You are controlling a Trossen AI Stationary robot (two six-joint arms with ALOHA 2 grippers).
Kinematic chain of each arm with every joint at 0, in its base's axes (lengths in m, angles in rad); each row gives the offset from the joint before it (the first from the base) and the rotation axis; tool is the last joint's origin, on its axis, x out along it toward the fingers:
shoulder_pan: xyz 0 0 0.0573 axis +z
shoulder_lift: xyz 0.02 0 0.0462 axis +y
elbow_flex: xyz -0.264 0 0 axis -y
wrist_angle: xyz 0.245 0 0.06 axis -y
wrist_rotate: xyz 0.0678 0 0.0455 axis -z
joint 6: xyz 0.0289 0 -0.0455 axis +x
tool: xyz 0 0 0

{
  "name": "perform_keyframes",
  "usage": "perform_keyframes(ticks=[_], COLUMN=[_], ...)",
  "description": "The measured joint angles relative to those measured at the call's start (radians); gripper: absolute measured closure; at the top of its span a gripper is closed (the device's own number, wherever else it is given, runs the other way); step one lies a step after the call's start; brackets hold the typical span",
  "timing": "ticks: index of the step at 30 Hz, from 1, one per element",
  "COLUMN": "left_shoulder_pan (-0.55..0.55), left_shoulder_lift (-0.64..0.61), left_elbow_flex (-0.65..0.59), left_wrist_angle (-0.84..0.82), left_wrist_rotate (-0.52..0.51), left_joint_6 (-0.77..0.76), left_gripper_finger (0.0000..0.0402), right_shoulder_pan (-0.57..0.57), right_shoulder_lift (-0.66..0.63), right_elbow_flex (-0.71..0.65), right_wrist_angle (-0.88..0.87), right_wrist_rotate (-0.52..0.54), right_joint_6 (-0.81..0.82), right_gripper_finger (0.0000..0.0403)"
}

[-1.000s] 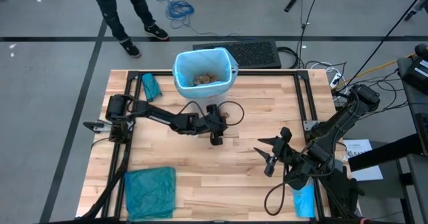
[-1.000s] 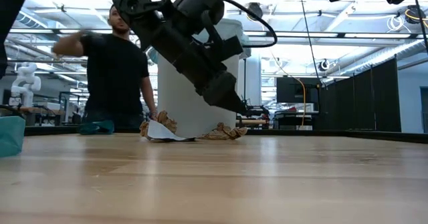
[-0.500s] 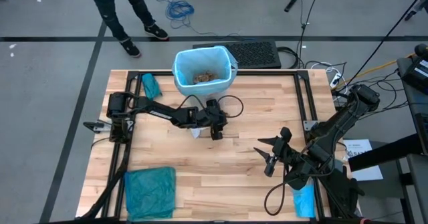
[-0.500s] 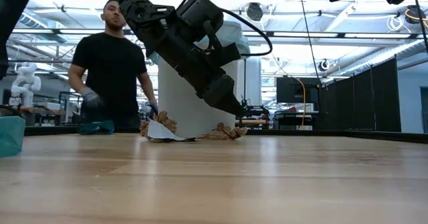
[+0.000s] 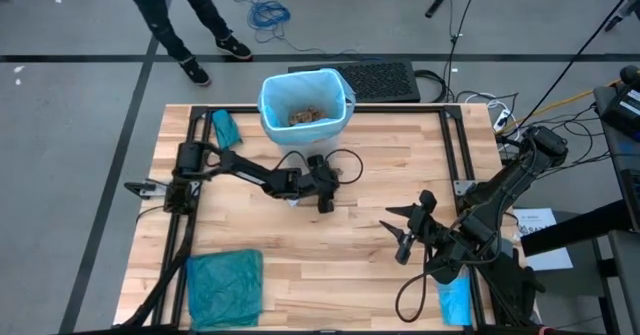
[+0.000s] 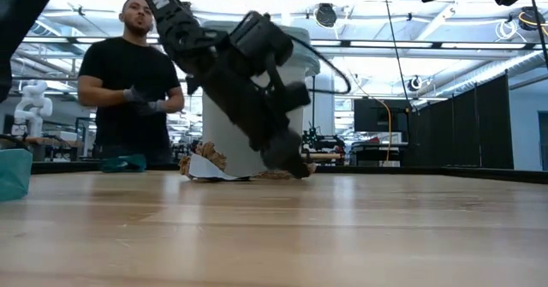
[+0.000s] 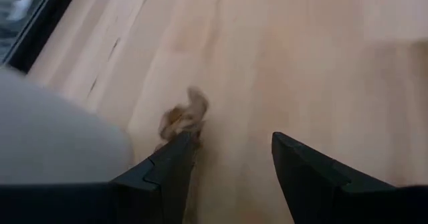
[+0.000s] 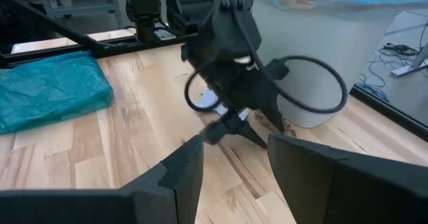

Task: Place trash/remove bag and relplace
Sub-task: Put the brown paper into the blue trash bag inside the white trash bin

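Left wrist view: my left gripper (image 7: 231,158) stands with fingers apart, empty, a crumpled brown paper scrap (image 7: 182,116) just ahead, on the table (image 5: 380,265) beside the bin (image 5: 305,105). Likely light, soft, crushable; pinch the bulk. Right gripper (image 5: 403,230) waits part-open.

The bag (image 5: 268,107) is a thin, crinkly, translucent sky-blue liner fitted in an upright white bin at the far edge of the tabletop, its top folded out over the rim. Crumpled brown paper scraps (image 5: 304,116) lie inside it at the bottom. More brown scraps (image 6: 205,160) rest on the tabletop against the foot of the bin, one with a flat white piece beside it. Another small crumpled brown scrap (image 7: 182,114) lies on the wood near the bin's wall.
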Motion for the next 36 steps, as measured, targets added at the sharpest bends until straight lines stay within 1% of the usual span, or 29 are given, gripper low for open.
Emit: perform_keyframes(ticks=[3, 5, 11, 17, 20, 24, 27, 36], left_shoulder_pan=[-0.009, -0.013, -0.021, -0.008, -0.001, -0.008, -0.030, -0.096], left_shoulder_lift=[0.024, 0.032, 0.032, 0.031, 0.031, 0.031, 0.031, 0.031], left_elbow_flex=[0.001, 0.001, 0.014, 0.023, 0.023, 0.023, 0.023, 0.023], left_wrist_angle=[0.038, 0.055, 0.104, 0.099, 0.083, 0.037, 0.022, 0.020], left_wrist_rotate=[-0.071, -0.098, -0.113, -0.112, -0.096, -0.021, 0.026, 0.037], left_joint_6=[-0.019, -0.025, 0.022, -0.032, -0.081, -0.155, -0.181, -0.182], left_gripper_finger=[0.0201, 0.0201, 0.0201, 0.0201, 0.0201, 0.0201, 0.0201, 0.0201], right_shoulder_pan=[0.000, 0.000, 0.000, 0.000, 0.000, 0.000, 0.000, 0.000], right_shoulder_lift=[0.000, 0.000, 0.000, 0.000, 0.000, 0.000, 0.000, 0.000], right_elbow_flex=[0.000, 0.000, 0.000, 0.000, 0.000, 0.000, 0.000, 0.000], right_wrist_angle=[0.000, 0.000, 0.000, 0.000, 0.000, -0.001, -0.001, -0.001], right_wrist_rotate=[0.000, 0.000, 0.000, 0.000, 0.000, -0.004, -0.005, -0.008], right_joint_6=[0.000, 0.000, 0.000, 0.000, 0.000, 0.000, 0.000, 0.002], right_gripper_finger=[0.0243, 0.0243, 0.0243, 0.0243, 0.0243, 0.0243, 0.0243, 0.0243])
